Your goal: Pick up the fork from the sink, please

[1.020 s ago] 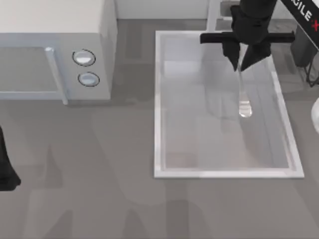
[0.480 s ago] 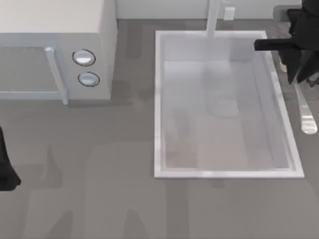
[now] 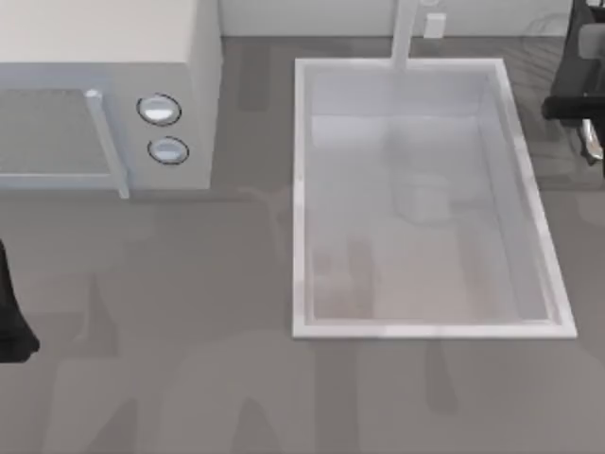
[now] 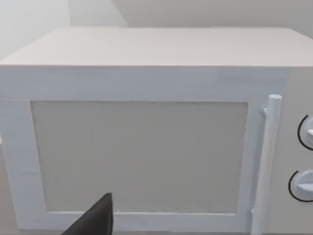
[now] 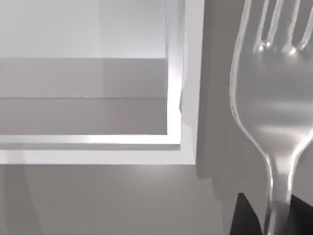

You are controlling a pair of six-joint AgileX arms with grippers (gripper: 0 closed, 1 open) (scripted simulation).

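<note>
My right gripper (image 3: 585, 118) hangs past the sink's right rim at the far right of the top view, shut on the fork (image 3: 592, 143), of which just a silver sliver shows there. The right wrist view shows the shiny fork (image 5: 272, 98) close up. Its neck is pinched in my right gripper (image 5: 270, 219), between dark fingertips (image 5: 240, 218), and its tines point away over the grey counter. The sink (image 3: 301, 189), a pale rectangular basin with a white rim, holds nothing; one corner of the sink (image 5: 187, 98) lies beside the fork. My left arm (image 3: 11, 322) is parked at the left edge.
A boxy white microwave (image 3: 104, 95) with two round knobs (image 3: 159, 110) stands at the back left and faces the left wrist camera as the microwave (image 4: 142, 156). A faucet post (image 3: 405, 33) rises at the sink's far short side. Grey counter spreads around the basin.
My right gripper has carried the fork from above the basin's far right part out over the right rim to the view's right edge. The left arm has not moved.
</note>
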